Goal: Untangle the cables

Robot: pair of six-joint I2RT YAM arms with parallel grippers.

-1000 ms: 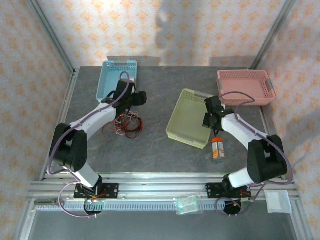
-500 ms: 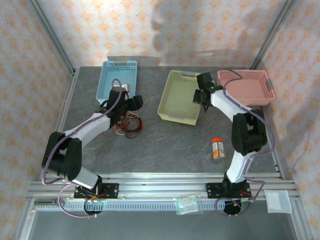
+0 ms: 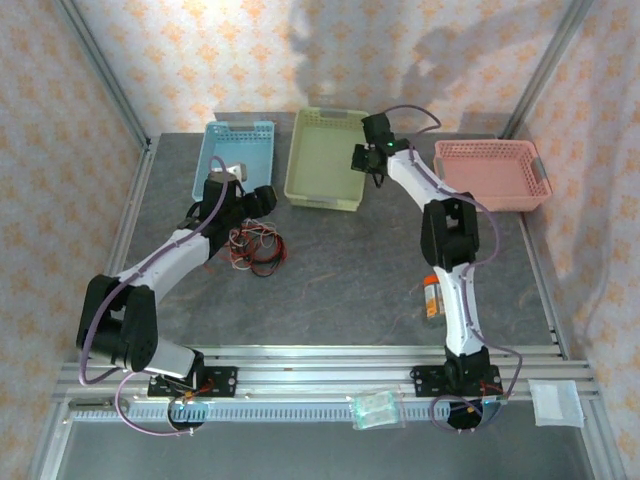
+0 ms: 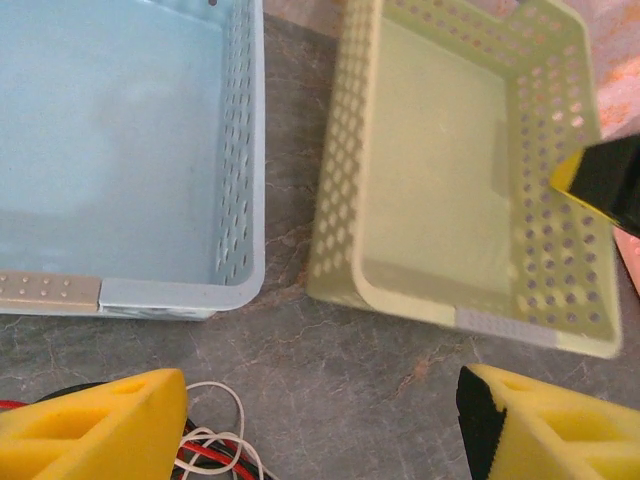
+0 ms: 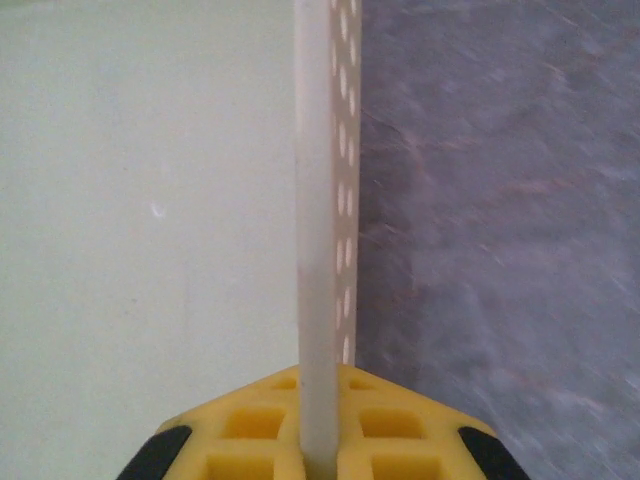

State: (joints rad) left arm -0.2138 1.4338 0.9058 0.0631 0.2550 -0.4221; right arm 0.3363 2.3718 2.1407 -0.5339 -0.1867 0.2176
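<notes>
Since 1 second ago the right arm has stretched far across the counter (image 3: 340, 300), carrying the yellow basket (image 3: 320, 155) from the middle to the far edge, just beside the blue basket (image 3: 228, 150). The right gripper (image 3: 368, 160) has its fingers (image 5: 400, 430) pinched on that basket's right wall. The left gripper (image 3: 262, 200) hovers much where it was, fingers (image 4: 90, 420) wide, holding nothing. The cables (image 3: 255, 250) lie heaped on the counter just nearside of it, spreading slightly more left-right, with no single heading. The yellow, blue and pink basket (image 3: 490, 178) floors show bare. 1 small orange-capped bottle (image 3: 432, 297) lies by the right arm.
</notes>
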